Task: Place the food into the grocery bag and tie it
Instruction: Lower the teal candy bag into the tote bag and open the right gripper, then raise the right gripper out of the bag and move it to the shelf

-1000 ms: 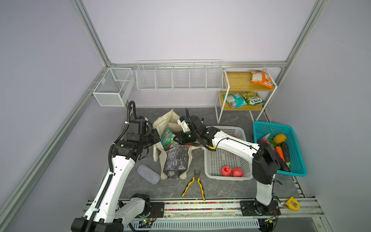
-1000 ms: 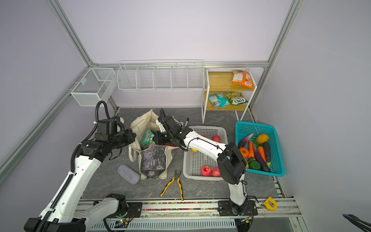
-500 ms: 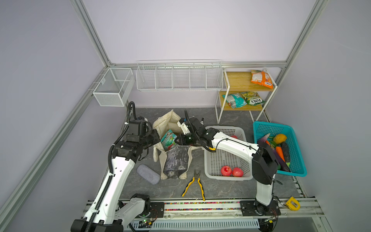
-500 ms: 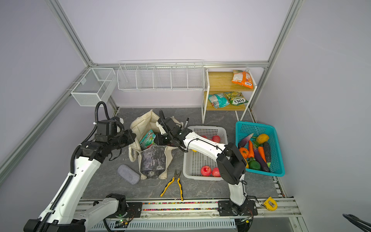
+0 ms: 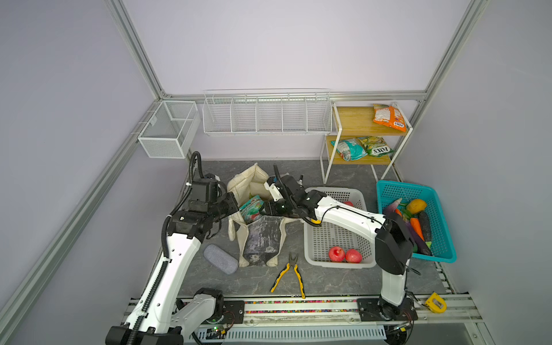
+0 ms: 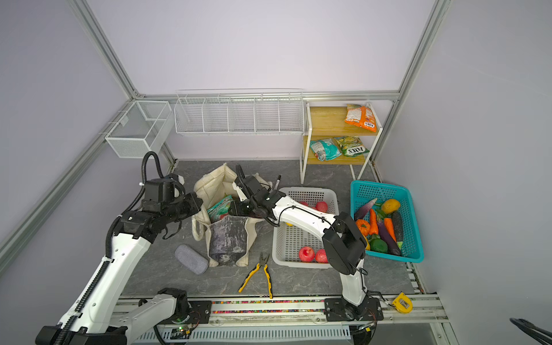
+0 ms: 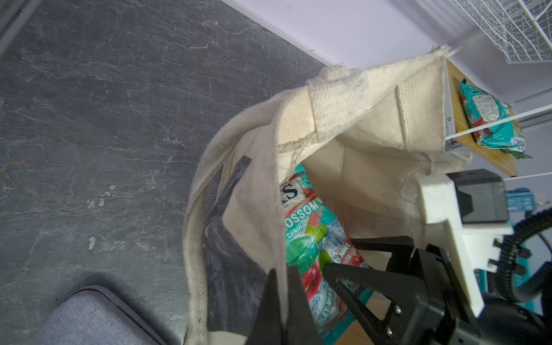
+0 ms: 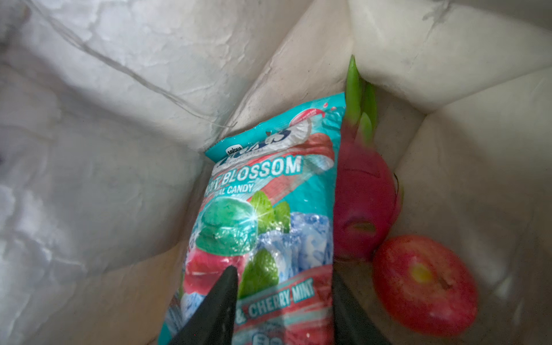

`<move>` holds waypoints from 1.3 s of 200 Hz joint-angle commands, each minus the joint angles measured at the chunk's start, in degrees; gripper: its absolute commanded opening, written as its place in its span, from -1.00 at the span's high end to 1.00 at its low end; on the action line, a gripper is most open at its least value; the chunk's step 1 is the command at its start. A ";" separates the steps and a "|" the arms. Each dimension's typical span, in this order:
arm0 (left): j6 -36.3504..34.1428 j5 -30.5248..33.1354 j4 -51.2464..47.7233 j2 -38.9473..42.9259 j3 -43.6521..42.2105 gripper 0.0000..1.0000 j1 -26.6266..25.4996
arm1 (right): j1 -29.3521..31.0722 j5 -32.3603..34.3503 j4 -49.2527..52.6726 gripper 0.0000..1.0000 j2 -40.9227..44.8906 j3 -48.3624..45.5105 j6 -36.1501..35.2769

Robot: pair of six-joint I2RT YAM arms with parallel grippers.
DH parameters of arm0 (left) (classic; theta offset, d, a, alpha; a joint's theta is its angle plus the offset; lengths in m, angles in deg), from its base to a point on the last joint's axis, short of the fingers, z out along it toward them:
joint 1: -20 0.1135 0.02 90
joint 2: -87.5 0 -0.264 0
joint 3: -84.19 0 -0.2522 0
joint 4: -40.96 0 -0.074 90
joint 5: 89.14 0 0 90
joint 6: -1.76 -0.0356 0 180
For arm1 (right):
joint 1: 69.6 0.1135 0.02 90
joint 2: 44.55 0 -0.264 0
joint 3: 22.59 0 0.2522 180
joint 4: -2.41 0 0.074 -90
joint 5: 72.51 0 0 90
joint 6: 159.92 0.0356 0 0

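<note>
High paired overviews, wrist cameras near bag (image 7: 358, 104)

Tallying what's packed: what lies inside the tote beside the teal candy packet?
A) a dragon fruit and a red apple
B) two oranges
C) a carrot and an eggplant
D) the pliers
A: the right wrist view shows a pink dragon fruit and a red apple beside the teal packet inside the tote.

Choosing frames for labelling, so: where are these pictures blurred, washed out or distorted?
Right wrist view: grocery bag wall washed out and blurred, teal packet print legible, red apple soft. Left wrist view: bag weave and packet print sharp. Both top views: evenly lit, sharp.
</note>
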 commanded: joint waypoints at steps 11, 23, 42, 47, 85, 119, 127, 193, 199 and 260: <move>-0.98 -0.53 0.45 0.80 -0.63 1.00 -0.28 | 0.37 1.83 0.53 -0.13 4.16 1.55 -1.65; -0.95 -0.53 0.45 0.88 -0.72 1.00 -0.28 | 0.37 2.31 0.42 -0.19 4.78 1.62 -1.91; -0.98 -0.53 0.41 1.06 -0.90 1.00 -0.28 | 0.38 2.90 0.42 -0.27 5.91 1.88 -2.27; -0.98 -0.53 0.37 1.05 -0.90 1.00 -0.28 | 0.37 3.15 0.42 -0.29 6.19 2.01 -2.35; -0.89 -0.53 0.13 1.33 -0.90 1.00 -0.28 | 0.37 4.74 2.03 -0.47 8.70 4.21 -3.55; -0.80 -0.18 -0.07 1.60 -0.94 1.00 -0.28 | 0.37 6.46 3.55 -0.54 11.30 6.98 -5.61; -0.71 -0.22 -0.16 1.71 -0.94 1.00 -0.23 | 0.37 6.87 3.96 -0.55 11.87 7.68 -6.31; -0.44 0.26 -0.65 1.30 -0.14 1.00 -0.28 | -1.08 11.31 5.38 -0.57 16.87 10.67 -11.68; -0.37 0.26 -0.62 1.15 0.10 1.00 -0.28 | -1.56 11.83 5.43 -0.57 17.42 10.63 -11.97; -0.36 0.44 -0.95 0.80 1.12 1.00 -0.28 | -10.11 14.36 3.76 -0.61 23.99 8.54 -10.47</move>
